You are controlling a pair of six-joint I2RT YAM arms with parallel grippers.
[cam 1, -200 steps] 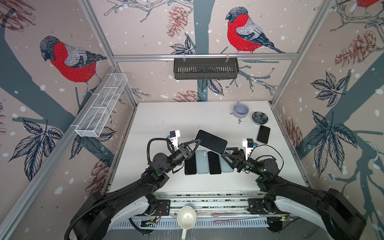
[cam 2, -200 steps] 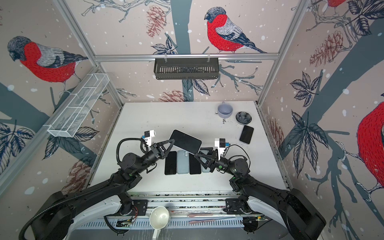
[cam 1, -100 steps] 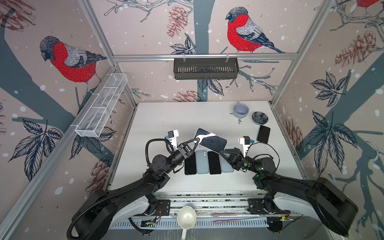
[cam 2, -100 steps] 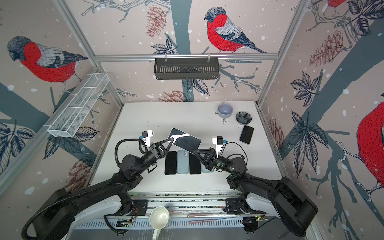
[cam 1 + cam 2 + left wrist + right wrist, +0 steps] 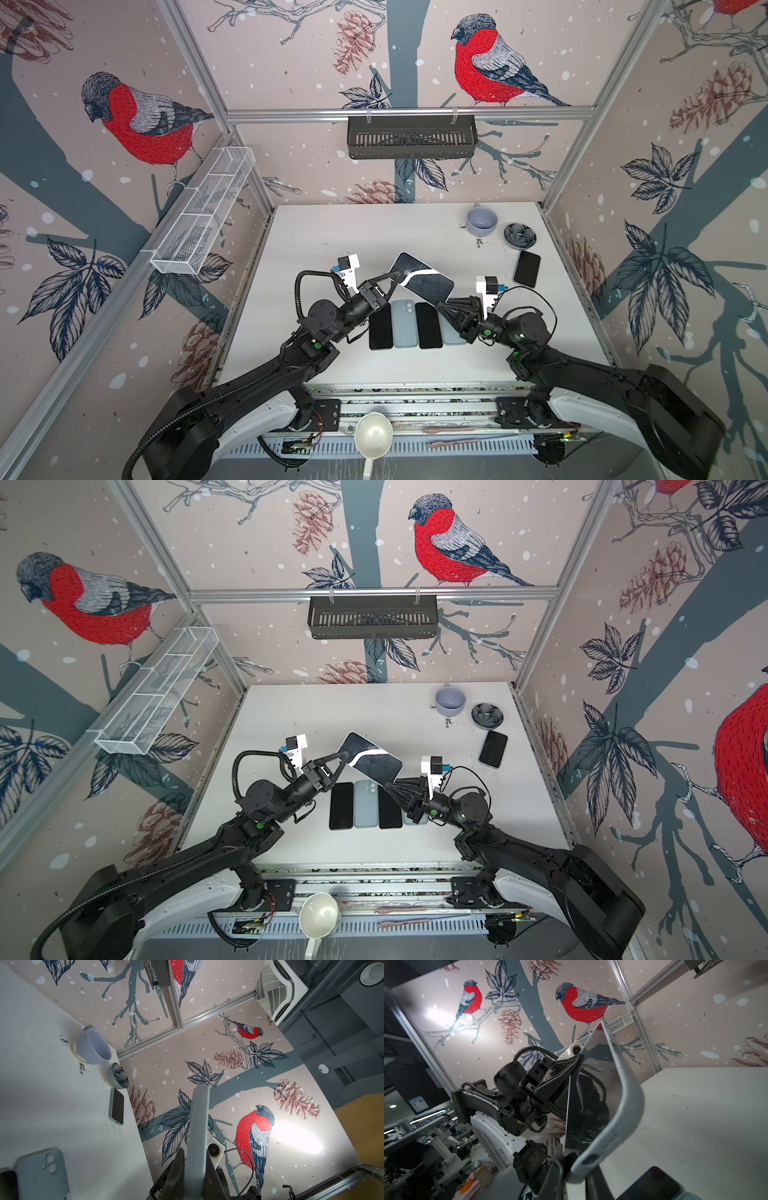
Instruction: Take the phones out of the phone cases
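– Phone (image 5: 424,277): where is it, relative to the grippers?
– Between them, lifted off the table (image 5: 332,232), tilted, screen up. Left gripper (image 5: 392,276) has it by the far edge. Right gripper (image 5: 439,305) is at the opposite, near corner.
– Left gripper state?
– Clamped, jaws almost together, pinching the edge of the cased phone. In the left wrist view the phone runs edge-on out from the fingers (image 5: 177,1167).
– Right one?
– Jaws narrow, nipping one corner of the phone case (image 5: 623,1109). In the right wrist view that corner's rim lies close along the screen, with no gap to be seen between case and glass.
– Phone out, then?
– No. No corner is seen peeled; the rim at the left gripper's end looks seated.
– Under the tools?
– Row of four phones (image 5: 404,324) flat on the table just below both gripper tips, side by side: two dark screens, two pale blue. The one nearest the right gripper is partly hidden under it.
– Further out?
– Lone phone (image 5: 527,269) lying flat on the right gripper's outer side, well apart. Past it, a small bowl (image 5: 519,236) and a mug (image 5: 481,220), near each other by the back wall.
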